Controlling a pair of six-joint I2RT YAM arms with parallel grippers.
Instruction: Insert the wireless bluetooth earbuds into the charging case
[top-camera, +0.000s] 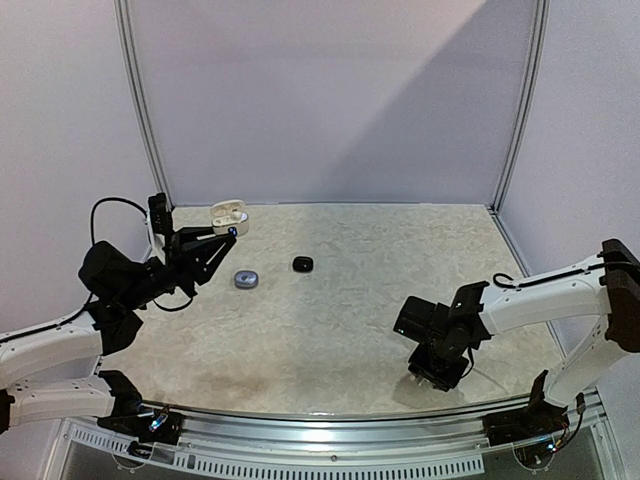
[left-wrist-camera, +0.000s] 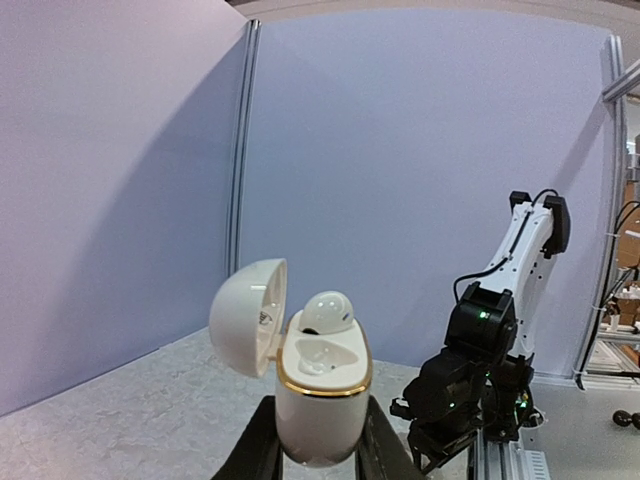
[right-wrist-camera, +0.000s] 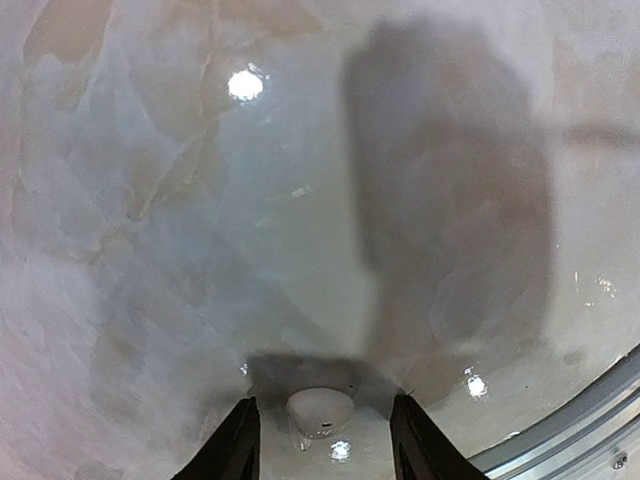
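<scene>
A white charging case (top-camera: 228, 212) with a gold rim is held up off the table at the back left, its lid swung open. My left gripper (top-camera: 222, 230) is shut on the body of this charging case (left-wrist-camera: 322, 400). One white earbud (left-wrist-camera: 327, 310) sits in the far socket; the near socket (left-wrist-camera: 318, 358) is empty. Near the table's front right, my right gripper (top-camera: 438, 372) points down at the surface. In the right wrist view a second white earbud (right-wrist-camera: 320, 412) lies on the table between the open right gripper (right-wrist-camera: 322, 405), with a gap on each side.
A purplish-blue closed case (top-camera: 246, 279) and a small black case (top-camera: 302, 263) lie on the marbled table left of centre. The metal front rail (top-camera: 330, 430) runs just below the right gripper. Pale lavender walls enclose the back and sides.
</scene>
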